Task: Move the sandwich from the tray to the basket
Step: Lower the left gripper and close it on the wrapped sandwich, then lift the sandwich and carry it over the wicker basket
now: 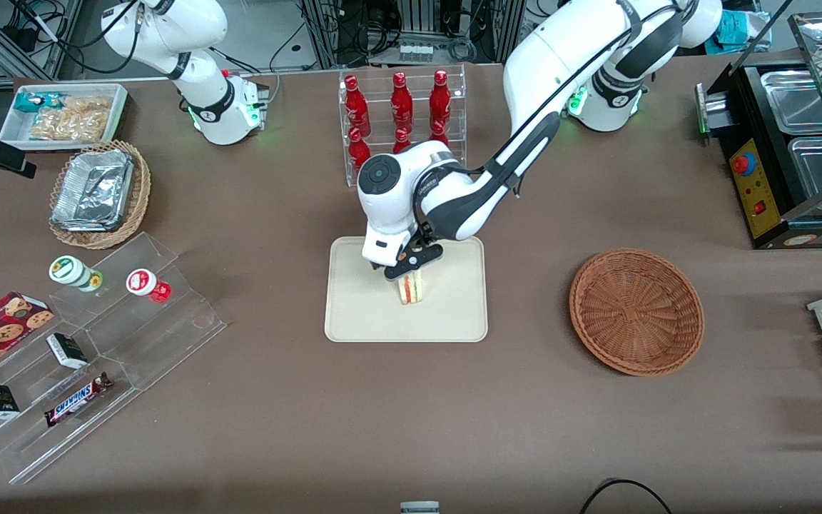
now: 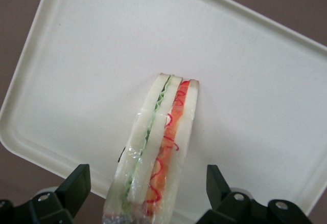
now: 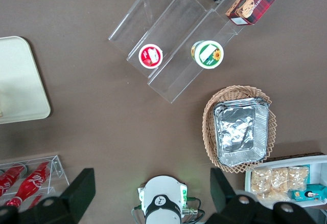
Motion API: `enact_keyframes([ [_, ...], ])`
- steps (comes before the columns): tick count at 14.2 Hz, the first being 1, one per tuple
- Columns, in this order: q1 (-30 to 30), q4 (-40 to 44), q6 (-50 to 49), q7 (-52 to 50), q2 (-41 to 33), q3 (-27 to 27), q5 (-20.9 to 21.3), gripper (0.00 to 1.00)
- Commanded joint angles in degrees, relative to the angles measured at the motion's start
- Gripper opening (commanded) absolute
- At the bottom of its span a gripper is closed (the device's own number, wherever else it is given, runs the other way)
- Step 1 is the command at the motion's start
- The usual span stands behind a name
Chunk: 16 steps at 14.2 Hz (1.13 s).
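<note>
L gripper (image 1: 401, 263) abv tray (image 1: 361, 314), fingers (image 2: 76, 187) apart, sandwich (image 2: 162, 150) under gap betw. them.

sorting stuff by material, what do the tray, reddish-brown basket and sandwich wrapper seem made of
The tray looks like matte moulded plastic or pressed fibre: smooth, off-white, dull. The reddish-brown basket seems satin-finished wicker, perhaps plastic imitation: woven strands show. The wrapper is probably glossy clear plastic film, shiny and crinkled. The gripper is above the tray, open.
</note>
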Motion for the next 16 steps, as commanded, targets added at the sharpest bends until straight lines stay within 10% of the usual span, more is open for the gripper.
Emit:
enact_keyframes([
  [1,-1.2,2.1,0.1,-1.9,1.9,0.7,1.3,1.0],
  [2,-1.2,2.0,0.1,-1.9,2.2,0.7,1.8,1.0],
  [6,-1.2,1.5,0.0,-4.5,2.5,0.6,1.9,0.37],
  [10,-0.5,1.9,-0.5,-5.0,1.5,0.7,1.8,0.18],
  [16,10.4,-0.1,-13.8,-1.9,-11.4,0.3,-2.0,0.17],
])
